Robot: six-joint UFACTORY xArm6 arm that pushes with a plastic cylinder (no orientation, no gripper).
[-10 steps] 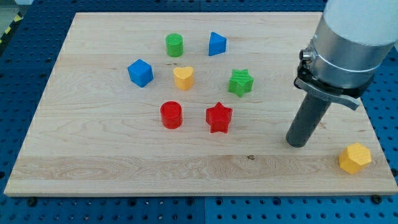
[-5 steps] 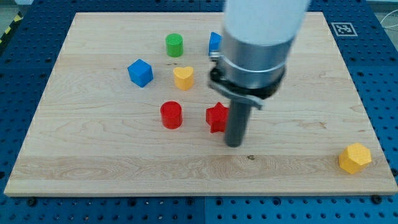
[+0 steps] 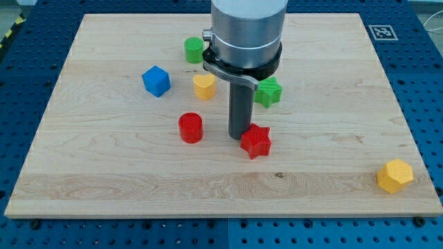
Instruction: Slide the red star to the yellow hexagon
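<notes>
The red star lies near the middle of the wooden board. My tip stands right against the star's upper left side, touching it. The yellow hexagon sits at the board's bottom right corner, far to the right of the star and a little lower.
A red cylinder stands left of my tip. A yellow heart, a blue cube and a green cylinder lie above and to the left. A green star shows behind the rod on the right. The arm hides part of the top middle.
My tip swept from the right side of the board to the left, passed below the red star, and now sits at its upper left. The star has shifted right and down.
</notes>
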